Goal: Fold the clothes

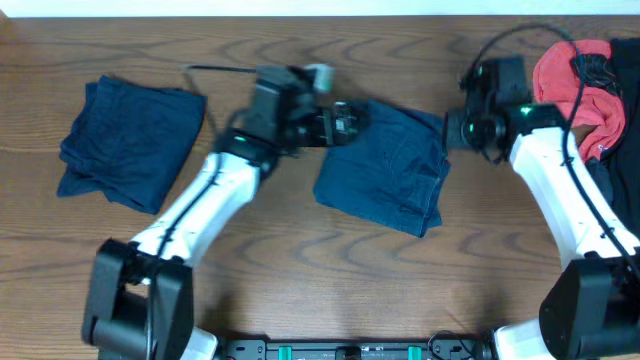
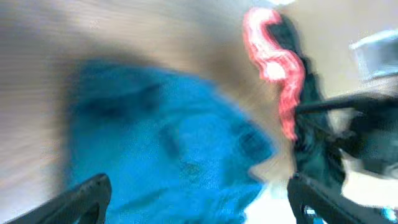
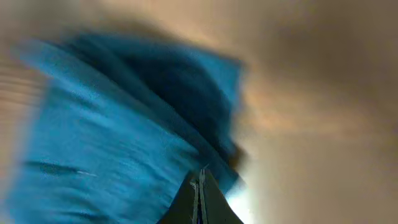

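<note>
Clothes (image 1: 385,165) are lying folded on the desk (image 1: 300,245). We are seeing the left end effector (image 2: 199,185) gaping open at their edge, and the right end effector (image 3: 199,186) pressing shut, seemingly empty.

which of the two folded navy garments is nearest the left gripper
The middle navy garment: the left gripper hovers at its upper left corner. The other navy garment lies well off to the left, with bare wood between.
</note>
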Controlling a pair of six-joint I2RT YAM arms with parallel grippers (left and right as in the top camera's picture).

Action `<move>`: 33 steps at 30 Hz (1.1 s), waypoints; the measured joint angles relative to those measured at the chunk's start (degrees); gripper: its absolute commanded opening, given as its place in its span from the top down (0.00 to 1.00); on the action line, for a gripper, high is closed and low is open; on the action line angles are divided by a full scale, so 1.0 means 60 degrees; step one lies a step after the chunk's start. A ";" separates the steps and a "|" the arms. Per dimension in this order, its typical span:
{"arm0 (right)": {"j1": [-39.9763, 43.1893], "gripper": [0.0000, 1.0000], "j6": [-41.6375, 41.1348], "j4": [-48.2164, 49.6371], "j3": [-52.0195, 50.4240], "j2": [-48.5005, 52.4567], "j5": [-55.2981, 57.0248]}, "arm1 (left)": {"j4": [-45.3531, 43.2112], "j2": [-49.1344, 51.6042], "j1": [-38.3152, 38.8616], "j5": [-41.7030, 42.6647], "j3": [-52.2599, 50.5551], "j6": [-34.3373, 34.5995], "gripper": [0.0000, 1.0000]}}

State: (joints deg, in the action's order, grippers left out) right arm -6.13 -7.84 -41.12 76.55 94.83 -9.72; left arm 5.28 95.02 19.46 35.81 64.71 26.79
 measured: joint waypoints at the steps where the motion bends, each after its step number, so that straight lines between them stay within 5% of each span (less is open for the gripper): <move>1: -0.0004 0.99 0.0219 0.0288 0.0171 0.0000 -0.0525 | 0.0430 0.0015 -0.0149 -0.0109 0.0000 -0.0040 0.29; 3: -0.0033 0.99 0.0652 0.1104 0.0437 0.0000 -0.1694 | 0.1191 0.0171 -0.0404 -0.0302 -0.0026 -0.0120 0.50; 6: -0.0262 0.99 0.1038 0.2073 0.0543 0.0018 -0.2940 | 0.1752 0.0510 -0.0423 -0.0444 -0.0069 -0.0244 0.62; 16: -0.1647 0.99 0.1432 0.4258 0.0565 0.2204 -0.4331 | 0.2044 0.1552 0.0714 -0.0594 -0.0084 -0.0295 0.62; 22: -0.1778 0.99 0.1402 0.5122 0.0561 0.3632 -0.4390 | 0.2014 0.1861 0.1195 -0.1144 -0.0084 -0.0302 0.51; 33: -0.1224 0.98 0.0299 0.5388 0.0561 0.4783 -0.1942 | 0.2204 0.2415 0.1373 -0.1512 -0.0073 0.0069 0.52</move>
State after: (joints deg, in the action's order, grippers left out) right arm -13.47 -6.04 -8.80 79.92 123.52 -21.37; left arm 18.50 109.51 27.70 26.74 64.27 27.20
